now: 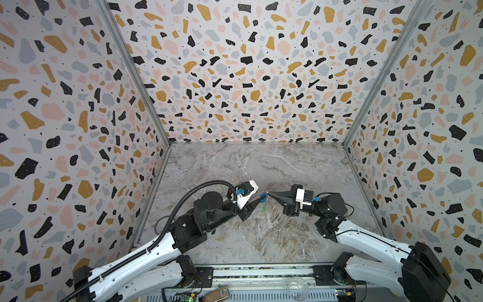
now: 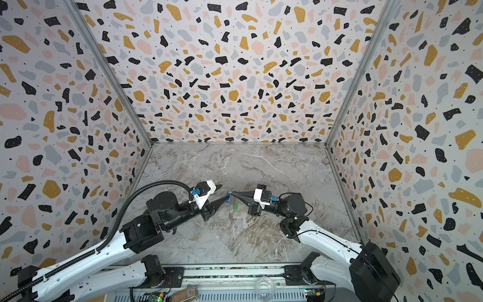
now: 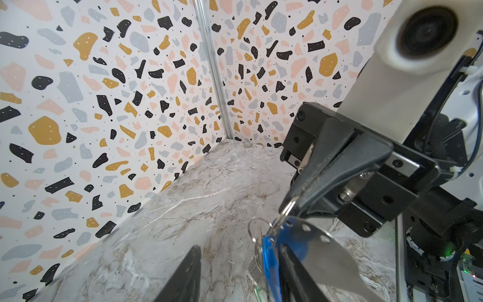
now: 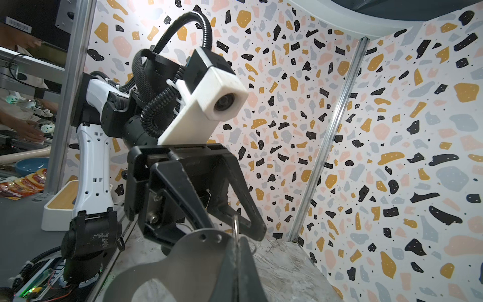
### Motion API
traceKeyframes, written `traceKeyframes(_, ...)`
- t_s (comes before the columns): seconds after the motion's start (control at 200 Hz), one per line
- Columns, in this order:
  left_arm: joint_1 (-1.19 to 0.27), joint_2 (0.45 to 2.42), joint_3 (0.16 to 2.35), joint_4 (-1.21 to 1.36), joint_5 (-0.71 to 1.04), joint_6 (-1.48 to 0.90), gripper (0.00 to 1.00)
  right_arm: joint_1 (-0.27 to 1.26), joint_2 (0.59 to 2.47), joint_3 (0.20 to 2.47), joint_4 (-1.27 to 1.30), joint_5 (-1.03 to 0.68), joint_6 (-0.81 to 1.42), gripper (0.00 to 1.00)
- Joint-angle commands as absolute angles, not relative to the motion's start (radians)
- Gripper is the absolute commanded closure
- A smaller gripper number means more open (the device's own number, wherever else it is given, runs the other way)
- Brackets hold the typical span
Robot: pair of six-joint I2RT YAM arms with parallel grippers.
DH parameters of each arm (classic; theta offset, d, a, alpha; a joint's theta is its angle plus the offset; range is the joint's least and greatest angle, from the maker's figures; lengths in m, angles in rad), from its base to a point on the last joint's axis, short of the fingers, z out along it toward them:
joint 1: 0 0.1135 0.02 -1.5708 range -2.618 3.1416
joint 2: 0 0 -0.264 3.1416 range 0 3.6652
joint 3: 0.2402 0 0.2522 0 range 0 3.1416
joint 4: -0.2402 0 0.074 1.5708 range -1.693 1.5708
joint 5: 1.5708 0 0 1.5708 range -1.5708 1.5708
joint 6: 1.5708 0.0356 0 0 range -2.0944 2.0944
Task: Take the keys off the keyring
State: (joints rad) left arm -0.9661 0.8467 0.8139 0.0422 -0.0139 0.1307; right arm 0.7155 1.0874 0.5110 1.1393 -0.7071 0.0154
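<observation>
The keyring hangs in mid-air over the marble table point(image 1: 261, 235). My right gripper point(image 1: 268, 194) point(image 4: 236, 238) is shut on its small metal ring point(image 3: 286, 209). The flat grey loop point(image 3: 326, 253) point(image 4: 183, 261) hangs below that. The blue tag point(image 3: 270, 261) point(image 1: 264, 199) of one key dangles between the fingers of my left gripper point(image 3: 240, 248) point(image 2: 224, 192). That gripper is open, and the tag lies against one finger point(image 3: 295, 272) only. The green tag point(image 2: 236, 207) hangs lower. The key blades are mostly hidden behind the tags.
Patterned walls close the table on three sides. On the front rail lie a clear glass bowl point(image 1: 298, 287) and a brown packet point(image 1: 217, 292). Both arms meet near the middle of the table.
</observation>
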Motion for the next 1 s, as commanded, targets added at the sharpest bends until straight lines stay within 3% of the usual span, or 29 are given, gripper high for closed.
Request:
traceKeyframes(0.0, -0.971, 0.802, 0.81, 0.116, -0.051, 0.144, 0.56, 0.705, 1.086, 0.519, 1.208, -0.737, 0.06, 1.0)
traceKeyframes(0.175, -0.972, 0.807, 0.823, 0.12, -0.011, 0.16, 0.67, 0.699, 1.098, 0.524, 1.229, -0.759, 0.085, 1.0)
traceKeyframes(0.35, -0.973, 0.846, 0.844, 0.121, 0.055, 0.16, 0.71, 0.699, 1.098, 0.529, 1.231, -0.766, 0.095, 1.0)
traceKeyframes(0.696, -0.973, 0.836, 0.844, 0.105, 0.062, 0.16, 0.72, 0.689, 1.101, 0.526, 1.235, -0.769, 0.11, 1.0)
traceKeyframes(0.991, -0.974, 0.787, 0.825, 0.089, 0.012, 0.179, 0.64, 0.674, 1.099, 0.515, 1.275, -0.768, 0.141, 1.0)
